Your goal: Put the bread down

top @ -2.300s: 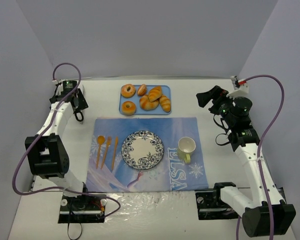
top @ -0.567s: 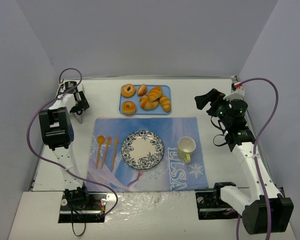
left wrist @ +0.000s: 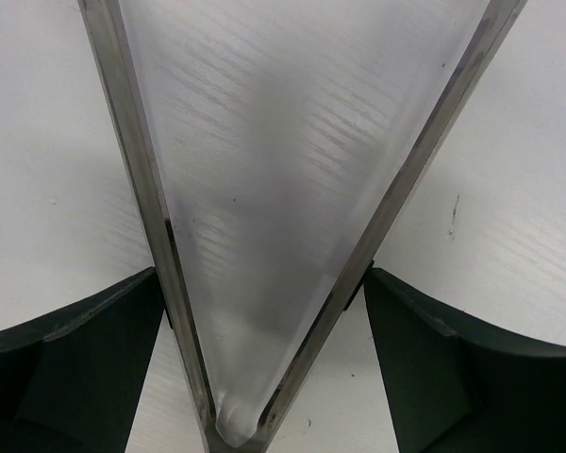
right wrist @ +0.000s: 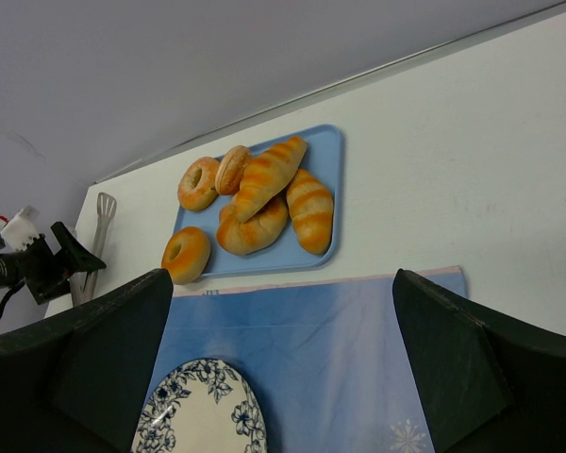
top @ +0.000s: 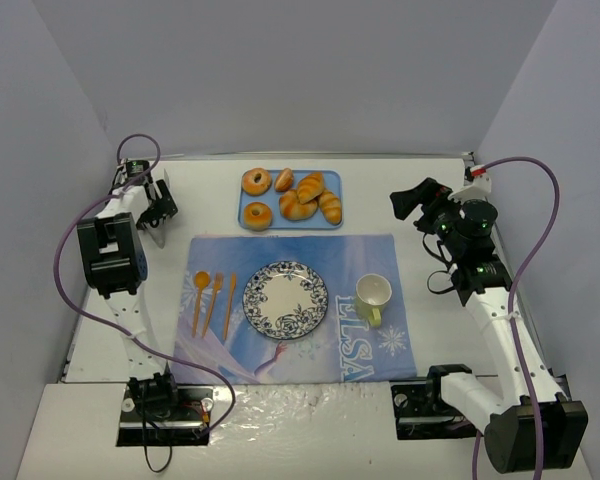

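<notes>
The tongs [left wrist: 264, 189] lie between left fingers [left wrist: 75, 359], grip unclear; right fingers [right wrist: 75, 359] wide, empty; rolls [right wrist: 264, 179] crowd tray [right wrist: 328, 151].

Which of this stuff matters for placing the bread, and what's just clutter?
In play: ring donut or its twin (can't tell which), blue tray, tongs, left gripper astride them, patterned plate as likely target.
Lying about: crescent rolls, mug, orange cutlery, placemat.
</notes>
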